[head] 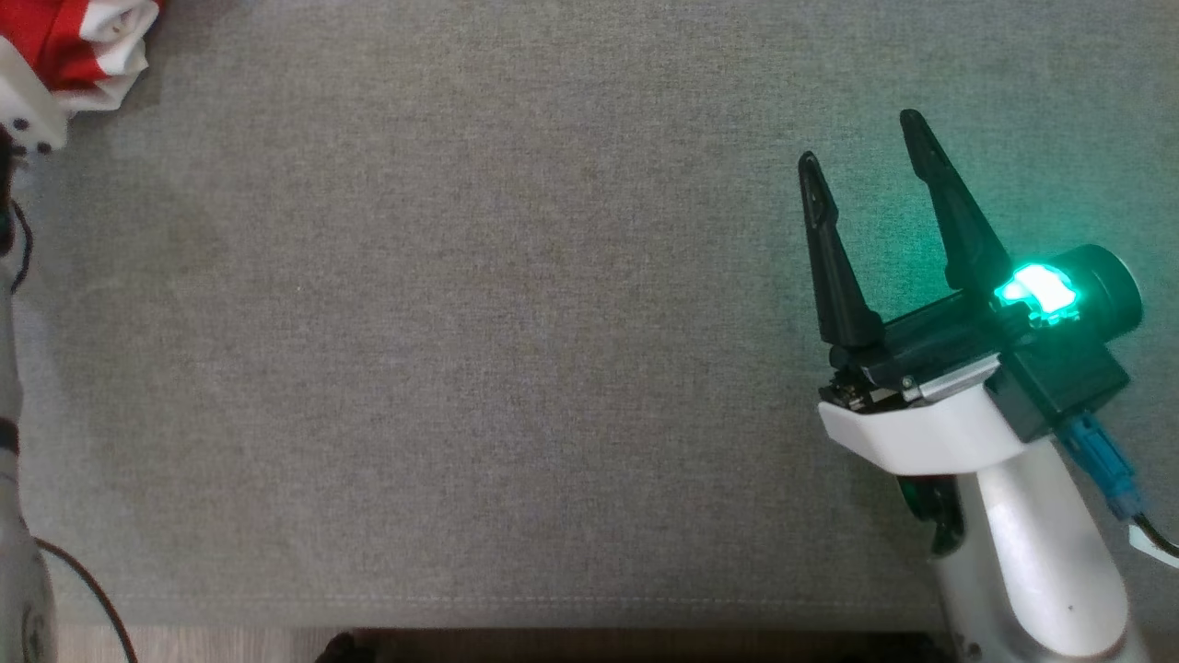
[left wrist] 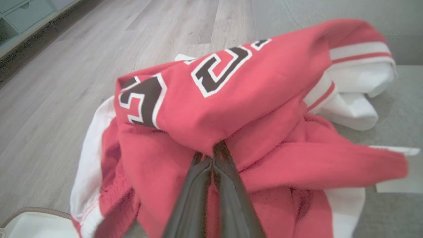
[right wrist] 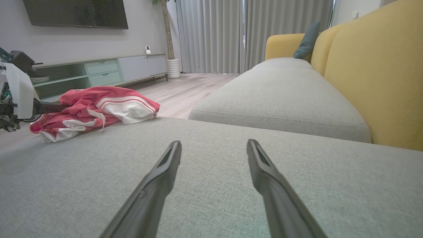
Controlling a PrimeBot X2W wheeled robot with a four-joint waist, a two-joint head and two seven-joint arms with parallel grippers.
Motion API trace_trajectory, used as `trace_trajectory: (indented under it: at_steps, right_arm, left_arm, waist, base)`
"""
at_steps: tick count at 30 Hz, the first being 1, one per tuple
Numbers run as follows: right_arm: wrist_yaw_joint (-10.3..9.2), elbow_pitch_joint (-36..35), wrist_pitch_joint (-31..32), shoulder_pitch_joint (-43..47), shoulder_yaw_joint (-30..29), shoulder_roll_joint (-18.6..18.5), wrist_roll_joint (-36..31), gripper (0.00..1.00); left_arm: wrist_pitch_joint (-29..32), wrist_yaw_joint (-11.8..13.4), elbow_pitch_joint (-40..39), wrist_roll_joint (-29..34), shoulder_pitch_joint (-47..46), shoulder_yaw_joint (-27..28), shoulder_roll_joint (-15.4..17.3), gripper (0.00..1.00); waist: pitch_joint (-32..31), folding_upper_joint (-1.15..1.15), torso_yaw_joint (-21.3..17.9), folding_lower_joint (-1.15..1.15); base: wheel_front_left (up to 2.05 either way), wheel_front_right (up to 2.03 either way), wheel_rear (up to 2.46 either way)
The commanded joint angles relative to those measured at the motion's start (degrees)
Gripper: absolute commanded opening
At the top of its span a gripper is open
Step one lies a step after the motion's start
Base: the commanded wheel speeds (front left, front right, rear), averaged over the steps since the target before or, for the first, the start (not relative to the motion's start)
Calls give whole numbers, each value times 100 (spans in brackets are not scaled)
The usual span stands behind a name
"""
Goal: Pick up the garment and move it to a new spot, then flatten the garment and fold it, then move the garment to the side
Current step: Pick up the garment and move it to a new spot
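Observation:
The garment (left wrist: 251, 82) is a red and white jersey with dark numerals, lying crumpled on the grey sofa cushion (head: 516, 322). From the head view it sits at the far left corner (head: 64, 46); the right wrist view has it at the left (right wrist: 96, 105). My left gripper (left wrist: 211, 153) is shut, its two dark fingers pressed together on a fold of the red cloth, tips buried in it. My right gripper (head: 860, 140) stands open over bare cushion at the right, far from the garment, with nothing between its fingers (right wrist: 214, 143).
The cushion's front edge (head: 461, 599) runs along the bottom of the head view. A wooden floor (left wrist: 66, 82) lies beyond the garment's corner. A second seat cushion (right wrist: 281, 96) and the yellow sofa back (right wrist: 373, 66) stand ahead of the right gripper. A black cable (head: 92, 589) hangs at lower left.

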Motion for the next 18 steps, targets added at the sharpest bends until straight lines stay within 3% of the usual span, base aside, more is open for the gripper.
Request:
trace_trajectory:
  at_steps: [1, 9, 18]
  right_arm:
    - [43, -209, -35, -35, 162, 7, 42, 100]
    - [43, -120, -35, -13, 85, 7, 146, 100]
    - [43, -27, -35, 143, -83, 7, 348, 100]
  left_arm:
    - [-146, 15, -127, -7, -250, 136, 358, 0]
    - [-664, -3, -146, 306, -556, -229, 494, 0]
    - [-811, -95, -575, 669, -933, -907, 455, 0]
  waist:
    - [-30, 0, 5, -1]
    - [-465, 0, 13, -1]
    - [-1237, 0, -62, -1]
  base:
    - [0, 0, 0]
    - [0, 0, 0]
    - [0, 0, 0]
